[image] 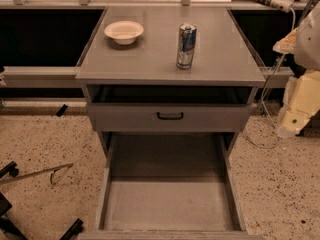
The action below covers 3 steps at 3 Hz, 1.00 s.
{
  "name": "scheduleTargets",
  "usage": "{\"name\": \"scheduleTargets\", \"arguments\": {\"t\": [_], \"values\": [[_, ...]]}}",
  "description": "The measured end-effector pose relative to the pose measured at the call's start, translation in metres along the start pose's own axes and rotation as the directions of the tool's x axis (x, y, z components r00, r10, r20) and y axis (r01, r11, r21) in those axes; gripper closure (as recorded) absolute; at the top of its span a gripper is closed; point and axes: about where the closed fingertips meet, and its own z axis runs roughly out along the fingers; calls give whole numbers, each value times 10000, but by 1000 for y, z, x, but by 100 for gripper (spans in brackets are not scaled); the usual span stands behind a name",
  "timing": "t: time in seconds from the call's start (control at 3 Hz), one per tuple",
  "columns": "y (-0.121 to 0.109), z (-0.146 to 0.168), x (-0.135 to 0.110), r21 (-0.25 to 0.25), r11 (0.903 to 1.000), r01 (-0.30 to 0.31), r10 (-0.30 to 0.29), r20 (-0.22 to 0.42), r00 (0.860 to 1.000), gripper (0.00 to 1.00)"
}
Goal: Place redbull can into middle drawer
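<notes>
The redbull can (186, 46) stands upright on the grey cabinet top (150, 64), right of centre. The middle drawer (167, 204) is pulled out wide below, a long grey tray whose flat floor shows nothing in it. My gripper (291, 121) is at the right edge of the view, on the end of the cream arm, hanging beside the cabinet above the level of its top. It is well to the right of the can, and touches nothing.
A shallow cream bowl (124, 32) sits on the cabinet top, left of the can. A closed grey drawer front with a small black handle (170, 116) lies above the open drawer. Cables hang at the right (270, 91). Black chair legs (10, 219) stand on the speckled floor at lower left.
</notes>
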Motion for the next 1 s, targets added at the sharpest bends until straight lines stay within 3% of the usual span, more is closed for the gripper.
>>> {"name": "scheduleTargets", "arguments": {"t": [0.33,0.67,1.0], "values": [[0,0,0,6,10000,0,0,3,10000,0],[-29,35,-13,-29,9998,-206,207,434,9988,0],[-86,88,-32,-117,9944,-1047,1053,1371,9849,0]]}}
